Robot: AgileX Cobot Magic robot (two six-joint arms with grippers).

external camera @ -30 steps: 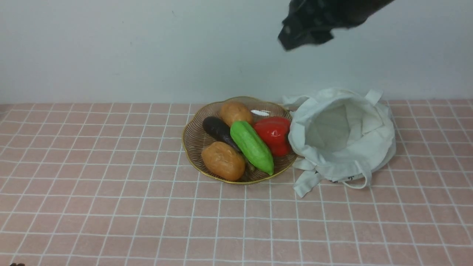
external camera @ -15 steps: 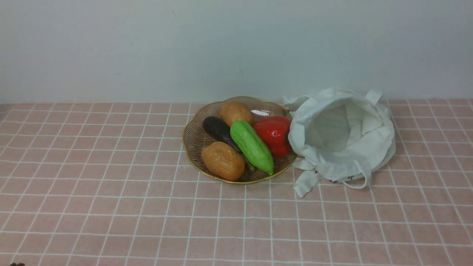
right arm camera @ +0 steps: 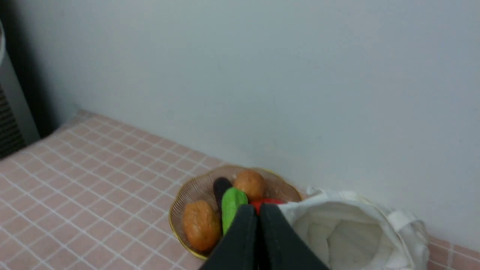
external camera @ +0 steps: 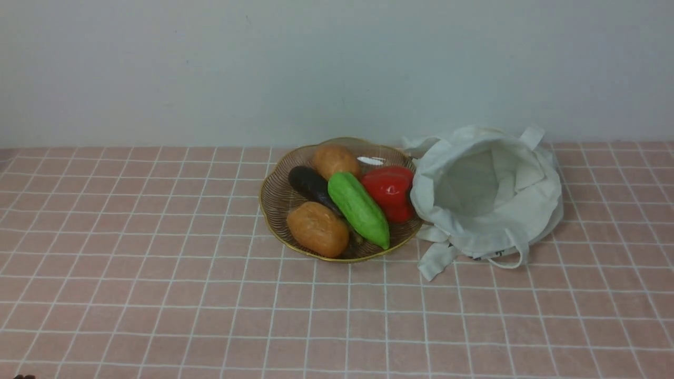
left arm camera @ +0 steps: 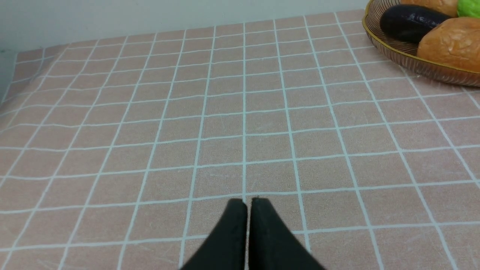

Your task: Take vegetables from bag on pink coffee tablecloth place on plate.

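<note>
Green cucumber [external camera: 359,209] lies on the plate [external camera: 274,202] near the counter's [external camera: 105,316] far edge, between eggplant [external camera: 310,185] and pepper [external camera: 389,189]. Beside the plate, toward the far right corner, the bag [external camera: 489,210] gapes and looks empty. Low over the cloth [left arm camera: 150,112], nearer the left edge, the left pincer [left arm camera: 248,204] is clenched on nothing. High above, the right pincer [right arm camera: 258,212] is likewise clenched and empty. I judge the placing done. Best park both arms clear, snagging neither strap nor rim.
</note>
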